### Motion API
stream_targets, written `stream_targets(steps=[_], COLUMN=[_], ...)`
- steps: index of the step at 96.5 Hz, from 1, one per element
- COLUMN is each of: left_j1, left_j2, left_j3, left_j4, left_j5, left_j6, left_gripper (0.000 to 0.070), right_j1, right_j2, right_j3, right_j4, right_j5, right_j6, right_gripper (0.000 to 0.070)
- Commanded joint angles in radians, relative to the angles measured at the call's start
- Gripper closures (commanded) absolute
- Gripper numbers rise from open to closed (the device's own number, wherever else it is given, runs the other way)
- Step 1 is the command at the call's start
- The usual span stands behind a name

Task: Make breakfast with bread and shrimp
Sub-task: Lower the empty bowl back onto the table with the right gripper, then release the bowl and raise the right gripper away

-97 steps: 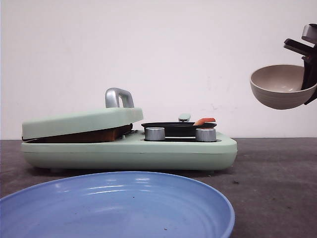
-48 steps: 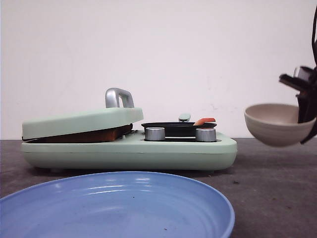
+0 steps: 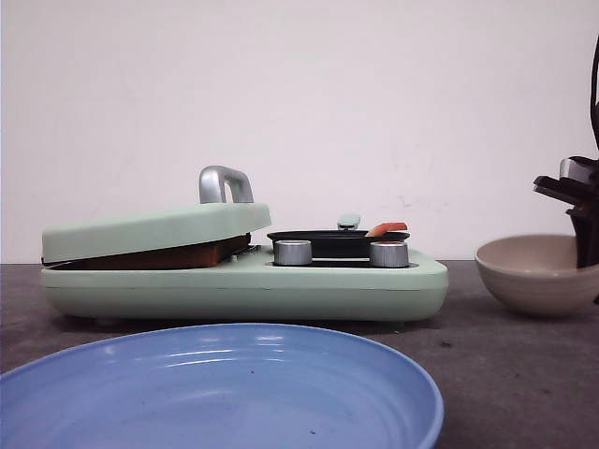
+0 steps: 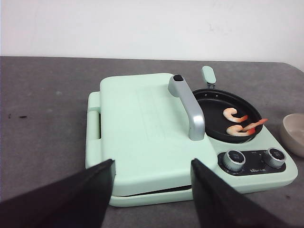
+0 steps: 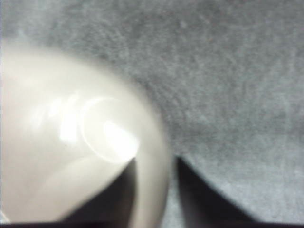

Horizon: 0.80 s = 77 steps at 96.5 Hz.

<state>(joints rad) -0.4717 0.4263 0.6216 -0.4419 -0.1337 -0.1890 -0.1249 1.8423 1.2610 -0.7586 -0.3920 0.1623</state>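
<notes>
The bread [image 3: 159,257] shows only as a brown crust edge in the gap under the nearly closed green lid [image 3: 150,229] of the breakfast machine. Three pink-orange shrimp [image 4: 231,113] [image 4: 240,129] lie in the black pan [image 4: 211,114] on the machine's right side; one shrimp [image 3: 387,228] pokes above the rim in the front view. My left gripper [image 4: 152,164] hangs open in front of the lid, holding nothing. My right gripper [image 5: 156,160] is shut on the rim of a beige bowl [image 3: 535,271], which sits on the table to the right of the machine.
A large blue plate [image 3: 215,393] fills the near foreground. The lid carries a silver handle [image 4: 192,111]. Two silver knobs [image 3: 293,252] [image 3: 389,253] face forward below the pan. Dark grey table [image 3: 496,374] runs around the machine; a white wall stands behind.
My right gripper has lowered the beige bowl from high above the table down onto it, right of the machine. Nothing else has moved.
</notes>
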Motion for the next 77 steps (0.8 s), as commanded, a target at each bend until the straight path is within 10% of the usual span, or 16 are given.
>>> stream_targets(steps=[1, 47, 77], left_j1=[-0.006, -0.006, -0.006], left_j2=[0.005, 0.005, 0.005], left_j3=[0.009, 0.009, 0.009], left_j4=[0.008, 0.012, 0.018], left_j5=[-0.004, -0.004, -0.004], left_j6=[0.012, 0.013, 0.013], left_gripper=[0.0430, 0.0430, 0.0433], right_j1=[-0.001, -0.049, 0.000], right_j2=[0.020, -0.180, -0.402], right_j3=[0.016, 0.036, 0.036], right_j4=[0.002, -0.008, 0.002], right_j5=[0.001, -0.010, -0.177], right_j6=[-0.013, -0.037, -0.052], right_gripper=[0.0427, 0.0428, 0.0493])
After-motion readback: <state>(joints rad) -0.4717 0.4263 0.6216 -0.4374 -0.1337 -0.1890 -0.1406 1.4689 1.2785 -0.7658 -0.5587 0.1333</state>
